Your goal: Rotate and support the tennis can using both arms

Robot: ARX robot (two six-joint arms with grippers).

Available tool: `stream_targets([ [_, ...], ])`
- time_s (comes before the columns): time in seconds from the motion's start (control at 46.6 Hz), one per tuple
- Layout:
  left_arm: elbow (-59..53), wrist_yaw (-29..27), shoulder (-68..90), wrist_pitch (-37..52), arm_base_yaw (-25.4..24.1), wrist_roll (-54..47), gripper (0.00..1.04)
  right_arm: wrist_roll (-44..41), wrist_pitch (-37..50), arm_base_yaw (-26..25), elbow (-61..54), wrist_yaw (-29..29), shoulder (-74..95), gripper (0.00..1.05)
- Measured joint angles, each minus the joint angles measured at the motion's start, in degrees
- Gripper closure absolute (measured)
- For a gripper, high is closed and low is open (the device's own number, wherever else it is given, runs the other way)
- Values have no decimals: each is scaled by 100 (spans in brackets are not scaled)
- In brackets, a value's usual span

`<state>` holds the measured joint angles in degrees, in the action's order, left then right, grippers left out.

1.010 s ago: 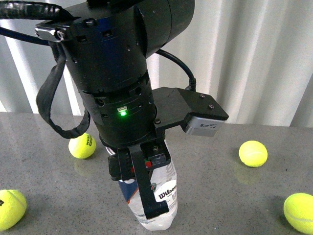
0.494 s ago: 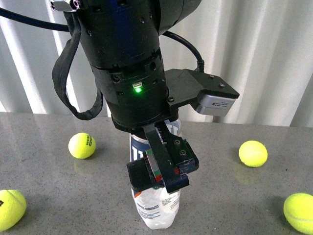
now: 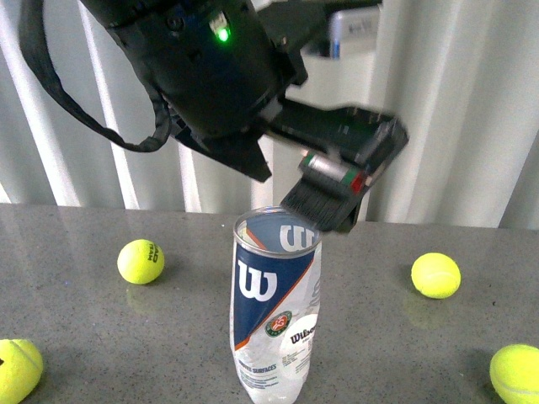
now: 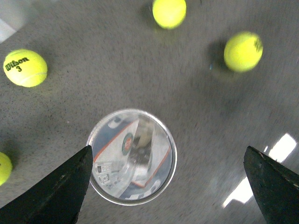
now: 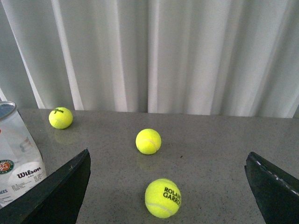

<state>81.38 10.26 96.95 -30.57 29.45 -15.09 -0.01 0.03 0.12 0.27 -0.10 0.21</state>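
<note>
The tennis can (image 3: 274,311) stands upright on the grey table, open end up, its navy-and-white "W" label facing me. My left arm (image 3: 210,76) hangs above it. My left gripper (image 3: 341,181) is open and empty, above and to the right of the can's rim. In the left wrist view I look straight down into the can (image 4: 131,156); the left gripper (image 4: 168,154) has its black fingers (image 4: 60,191) apart, clear of it. My right gripper (image 5: 167,161) is open and empty, low over the table, with the can (image 5: 18,158) off to one side.
Yellow tennis balls lie on the grey table (image 3: 379,337): one back left (image 3: 141,261), one back right (image 3: 435,275), one front right (image 3: 515,373), one front left (image 3: 15,366). Two balls (image 5: 162,197) (image 5: 148,141) lie ahead of the right gripper. A white curtain (image 3: 472,109) hangs behind.
My left arm has risen off the tennis can. Its gripper, which was down around the can's side, is now above the rim and swung to the right. The can stands uncovered.
</note>
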Motion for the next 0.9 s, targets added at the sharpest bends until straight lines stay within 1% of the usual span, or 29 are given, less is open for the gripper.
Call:
stream_targets([
  [0.064, -400, -39, -354, 754, -120, 1058, 7, 0, 0, 0, 0, 0, 0, 7],
  [0.086, -564, -120, -494, 1019, -160, 1596, 7, 0, 0, 0, 0, 0, 0, 7],
  [0.107, -636, -151, -568, 1121, -184, 1873, 7, 2, 0, 0, 0, 2, 0, 7],
  [0.172, -730, -175, -713, 1226, -254, 2660, 7, 0, 0, 0, 0, 2, 0, 7],
  [0.258, -776, -173, -715, 1228, -271, 3016, 7, 0, 0, 0, 0, -2, 0, 7],
  [0.279, -881, -422, -723, 1432, -236, 2975, 8, 0, 0, 0, 0, -2, 0, 7],
  [0.301, -1115, -922, -789, 1956, -199, 2885, 12, 0, 0, 0, 0, 0, 0, 7],
  [0.322, -1550, -1674, -892, 2892, -190, 2623, 17, 2, 0, 0, 0, 0, 0, 7],
  [0.344, -1853, -2120, -977, 3484, -192, 2457, 21, 0, 0, 0, 0, 0, 0, 7],
  [0.365, -2317, -2651, -1134, 4306, -205, 2223, 26, 2, 0, 0, 0, -2, 0, 7],
  [0.408, -3058, -3182, -1447, 5436, -310, 1965, 35, 2, 0, 2, 0, 7, 0, 7],
  [0.43, -3324, -3241, -1582, 5796, -378, 1895, 38, 2, 0, 2, 0, 20, 0, 7],
  [0.473, -3985, -3215, -1974, 6572, -601, 1757, 49, 2, 0, 2, 0, 20, 0, 7],
  [0.516, -4444, -3102, -2280, 6900, -789, 1683, 58, 2, 0, 0, 0, 17, 0, 7],
  [0.58, -5060, -2927, -2675, 7106, -1073, 1637, 72, 0, 0, 0, 0, -7, 0, 7],
  [0.623, -5331, -2820, -2824, 7160, -1198, 1628, 79, 0, 0, 2, 0, -4, 0, 7],
  [0.709, -5958, -2455, -3222, 7261, -1432, 1591, 100, 0, 0, 0, 0, 0, 0, 7],
  [0.795, -6367, -2232, -3630, 7300, -1648, 1554, 101, 2, 0, 0, 0, 2, 0, 7],
  [0.902, -6679, -2087, -3950, 7298, -1847, 1554, 101, 0, 0, 0, 0, 0, 0, 7],
])
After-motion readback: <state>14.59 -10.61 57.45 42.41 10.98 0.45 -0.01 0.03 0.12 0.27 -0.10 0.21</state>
